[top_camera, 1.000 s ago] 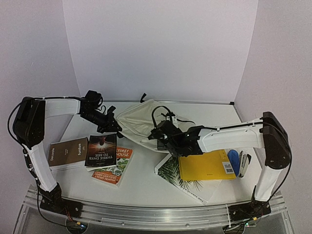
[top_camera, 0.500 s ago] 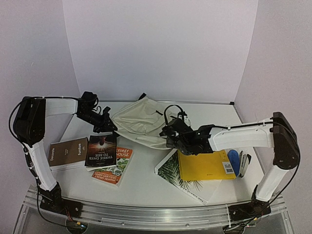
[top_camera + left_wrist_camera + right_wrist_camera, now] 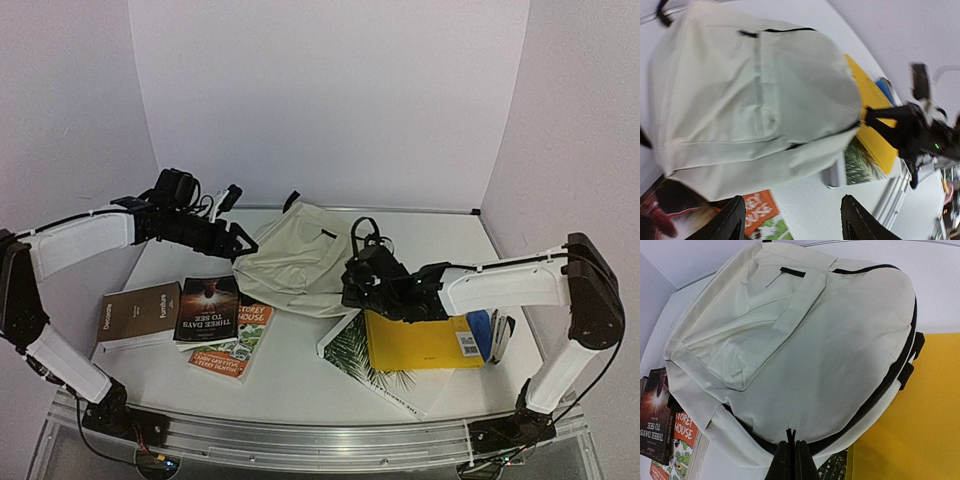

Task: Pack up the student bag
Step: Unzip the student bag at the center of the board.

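Observation:
The student bag (image 3: 298,258) lies flat on the table, cream canvas with a black zipper line and its front pocket facing up (image 3: 790,340). My right gripper (image 3: 793,460) is shut on a thin black zipper pull at the bag's near right edge (image 3: 352,287). My left gripper (image 3: 795,225) hangs open at the bag's left side (image 3: 238,243), above the books, and nothing sits between its fingers (image 3: 735,220). It is not touching the bag (image 3: 755,100).
Left of the bag lie a brown book (image 3: 140,312), a dark book (image 3: 208,306) and an orange book (image 3: 240,335). On the right a yellow folder (image 3: 420,342) rests on a palm-leaf book (image 3: 372,368), with a blue stapler (image 3: 482,330) beside it.
My left gripper opened and let go of the bag's left edge, and its arm moved up higher. The bag settled flatter and shifted right with my right gripper, which stayed shut.

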Robot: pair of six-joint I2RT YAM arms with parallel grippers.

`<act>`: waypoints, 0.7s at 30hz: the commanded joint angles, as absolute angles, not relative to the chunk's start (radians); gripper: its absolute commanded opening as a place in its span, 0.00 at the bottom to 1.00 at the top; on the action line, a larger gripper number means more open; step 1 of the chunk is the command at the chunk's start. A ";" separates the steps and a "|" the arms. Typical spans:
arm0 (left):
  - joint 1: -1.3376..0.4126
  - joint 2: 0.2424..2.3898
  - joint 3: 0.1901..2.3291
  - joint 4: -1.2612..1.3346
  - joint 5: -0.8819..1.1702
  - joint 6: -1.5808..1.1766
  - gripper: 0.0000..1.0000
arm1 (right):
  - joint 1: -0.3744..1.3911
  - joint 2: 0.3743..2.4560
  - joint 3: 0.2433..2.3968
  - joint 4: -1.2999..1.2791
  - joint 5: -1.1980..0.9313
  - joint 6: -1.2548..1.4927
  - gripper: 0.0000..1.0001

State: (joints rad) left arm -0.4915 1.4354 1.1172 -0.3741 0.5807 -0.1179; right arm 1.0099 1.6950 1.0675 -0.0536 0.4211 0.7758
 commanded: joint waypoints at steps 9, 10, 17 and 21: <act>-0.747 1.473 0.976 0.014 0.559 -0.008 0.66 | 1.010 1.580 0.985 0.095 0.353 0.817 0.00; -0.771 1.499 0.982 0.047 0.543 -0.019 0.66 | 1.010 1.577 0.982 0.098 0.352 0.820 0.00; -0.878 1.673 1.023 0.228 0.474 -0.038 0.66 | 1.011 1.549 0.948 0.110 0.359 0.828 0.00; -0.910 1.744 1.044 0.278 0.420 -0.017 0.65 | 1.010 1.524 0.929 0.110 0.364 0.832 0.00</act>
